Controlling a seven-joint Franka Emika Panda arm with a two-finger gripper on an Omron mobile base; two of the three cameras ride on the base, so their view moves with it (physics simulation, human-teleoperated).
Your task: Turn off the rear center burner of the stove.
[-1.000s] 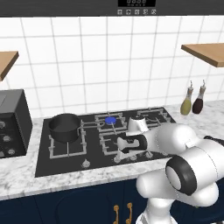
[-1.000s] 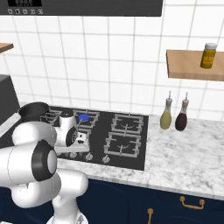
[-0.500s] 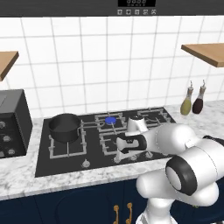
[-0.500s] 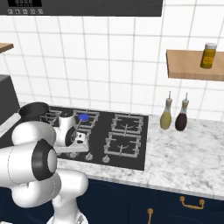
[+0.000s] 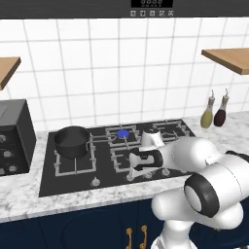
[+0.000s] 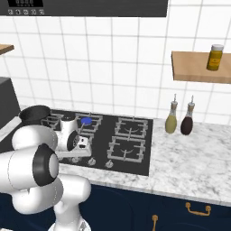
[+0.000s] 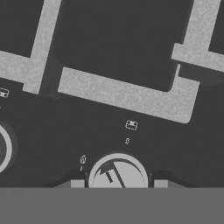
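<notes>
Hand view, bottom centre: silver knob (image 7: 118, 173) sits right btwn the two finger tips (image 7: 77, 183), one tip each side of it, so jaws are spread wide around it. Whether pads touch the knob yet — can't tell; gaps look thin both sides. Pointer mark on knob face tilted off upright. Small printed icons just above it, then grey grate (image 7: 127, 94) bars across mid and upper frame.

Left base view: gripper (image 5: 131, 171) lower centre, pointing down at the front knob row of the stove (image 5: 73, 181). Another knob (image 5: 95, 182) left of it, untouched. Right base view: gripper (image 6: 80, 155) at left-centre, over the knob row at the front of the cooktop.

Farther back: rear center burner (image 5: 122, 133) glows blue at mid-frame; same blue spot (image 6: 86, 121) upper left of the right base view. So still on. Black pot (image 5: 72, 141) on rear left burner, oil bottles (image 5: 214, 113) far right by the wall.

Step, my read: approach done, grasp phase. Next: close on the knob squarely, then rotate wrist till the flame dies. Which way to turn — not clear from here. Whether this knob maps to the rear center burner — not confirmable from the icons.
</notes>
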